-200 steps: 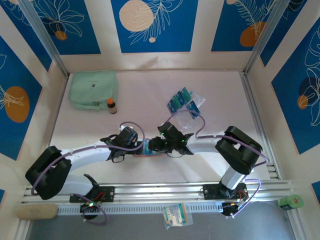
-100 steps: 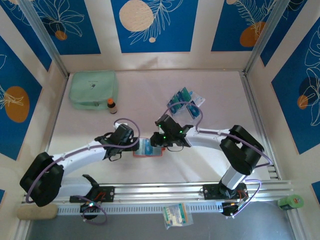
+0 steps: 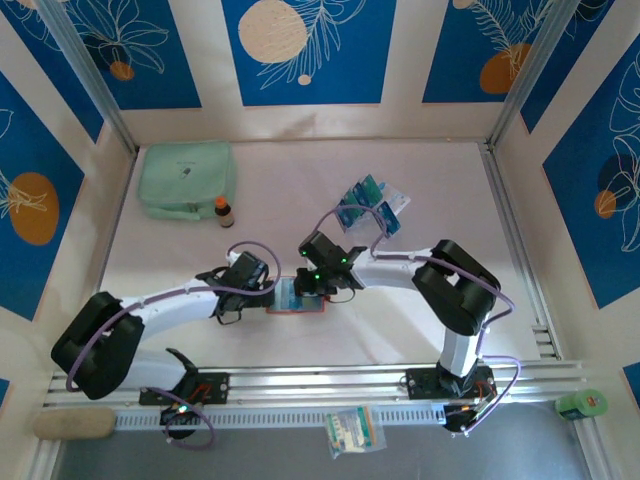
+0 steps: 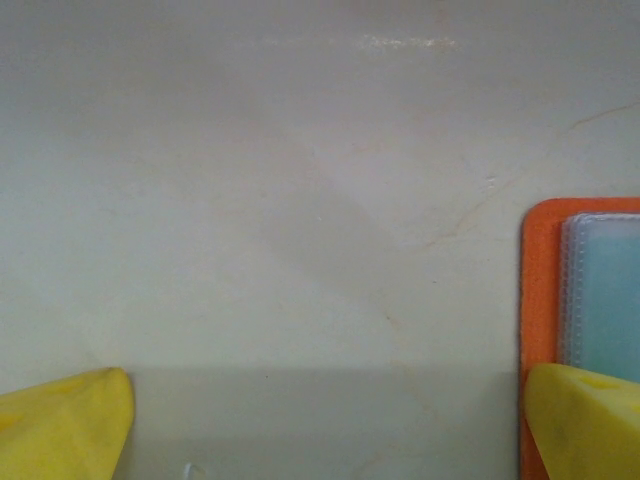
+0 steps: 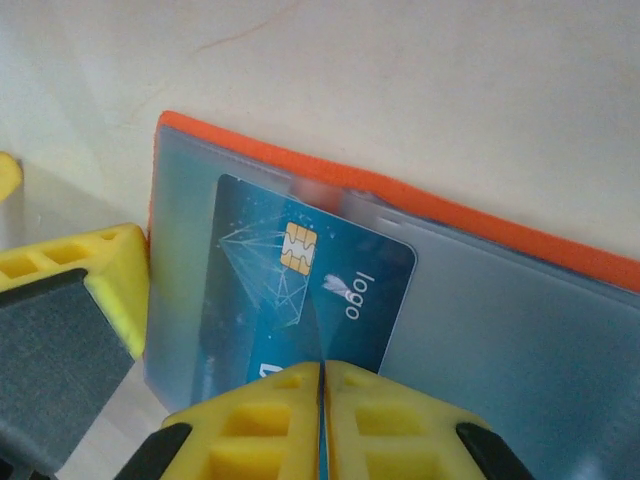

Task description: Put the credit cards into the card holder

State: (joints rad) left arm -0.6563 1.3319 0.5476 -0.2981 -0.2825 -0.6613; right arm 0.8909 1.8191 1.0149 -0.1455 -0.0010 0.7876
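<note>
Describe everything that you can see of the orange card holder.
The card holder lies open, flat on the table. Its orange cover looks like leather; inside are frosted plastic pockets. A blue credit card with a chip sits partly in one pocket, pinched by the right gripper. One finger of the open left gripper overlaps its corner.

Orange card holder (image 5: 420, 215) lies open and flat, clear pockets up, just ahead of R claw (image 5: 322, 385). Blue chip card (image 5: 310, 290) sits partly in a pocket, near edge pinched in claw. Spare cards (image 3: 360, 203) heaped well beyond.

White links (image 3: 165, 305), black joints (image 3: 460, 285), looping purple cables (image 3: 262, 247), green status lights (image 3: 318, 277), yellow ribbed claw fingers (image 5: 270, 410)
</note>
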